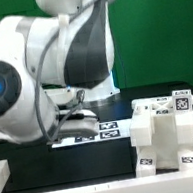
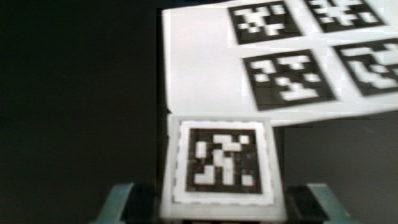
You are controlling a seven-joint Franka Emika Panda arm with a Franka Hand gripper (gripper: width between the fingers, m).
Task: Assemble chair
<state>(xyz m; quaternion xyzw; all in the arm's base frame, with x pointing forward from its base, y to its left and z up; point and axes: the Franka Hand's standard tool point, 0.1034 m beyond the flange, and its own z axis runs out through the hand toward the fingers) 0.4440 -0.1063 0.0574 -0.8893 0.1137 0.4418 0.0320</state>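
Filling most of the exterior view, the white robot arm (image 1: 49, 66) bends down over the black table (image 1: 54, 157), blue light ring on its near joint. Next biggest: a blocky white chair assembly (image 1: 163, 132) on the exterior view's right, standing on the table, marker tags on its top and front faces, well apart from the arm's working end. Marker board (image 1: 95, 133) lies flat just under the gripper (image 1: 76, 121), roughly mid-table; wrist view shows four tags on it (image 2: 294, 55).

Smallest: one small white chair piece (image 2: 219, 163) with a single tag, held above the table by the board's edge, touching it or not, cannot tell which. Gripper fingers (image 2: 121, 205) sit on either side of this piece, one per flank, close against its sides. Jaws partly drawn in around it, holding it. Piece is lifted off the table.
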